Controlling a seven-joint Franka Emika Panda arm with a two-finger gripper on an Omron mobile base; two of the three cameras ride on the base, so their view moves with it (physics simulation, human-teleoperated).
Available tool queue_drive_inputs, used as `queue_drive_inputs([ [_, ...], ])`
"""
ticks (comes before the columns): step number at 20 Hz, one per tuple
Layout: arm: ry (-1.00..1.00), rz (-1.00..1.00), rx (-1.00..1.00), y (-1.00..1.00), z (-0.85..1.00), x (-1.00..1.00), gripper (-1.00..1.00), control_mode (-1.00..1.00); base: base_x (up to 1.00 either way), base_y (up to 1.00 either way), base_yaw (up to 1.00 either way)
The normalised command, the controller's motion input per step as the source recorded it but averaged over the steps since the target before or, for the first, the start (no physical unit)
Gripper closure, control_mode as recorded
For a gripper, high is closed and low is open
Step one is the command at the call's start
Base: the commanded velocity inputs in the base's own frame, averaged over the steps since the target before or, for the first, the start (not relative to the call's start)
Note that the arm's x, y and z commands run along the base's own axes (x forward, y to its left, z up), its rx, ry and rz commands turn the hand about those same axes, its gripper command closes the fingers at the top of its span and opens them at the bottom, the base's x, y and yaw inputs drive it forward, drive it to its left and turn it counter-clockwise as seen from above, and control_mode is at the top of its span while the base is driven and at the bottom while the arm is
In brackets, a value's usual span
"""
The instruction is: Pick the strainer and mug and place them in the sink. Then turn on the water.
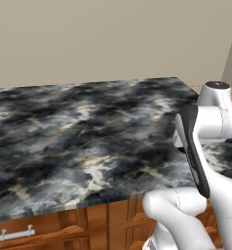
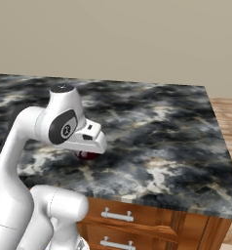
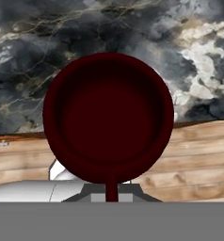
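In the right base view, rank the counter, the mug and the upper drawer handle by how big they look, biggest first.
1. The counter, by far the largest.
2 and 3. Unsure: the mug is mostly hidden under the robot's hand, so just a small red sliver shows, about as big as the upper drawer handle.

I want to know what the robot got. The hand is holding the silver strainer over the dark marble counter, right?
Not quite. The hand is shut on the dark red mug, not a silver strainer; the hand view looks straight down into its round opening. The rest is right: it is held over the dark marble counter.
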Motion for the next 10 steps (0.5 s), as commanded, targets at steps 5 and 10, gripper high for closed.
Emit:
queue_drive_inputs([
  [5, 0.0, 0.0, 0.0, 0.0, 0.06, -0.2, 1.0, -1.0, 0.0, 0.0, 0.0],
  [10, 0.0, 0.0, 0.0, 0.0, 0.03, -0.08, 1.0, 1.0, -0.2, 0.0, -0.02],
])
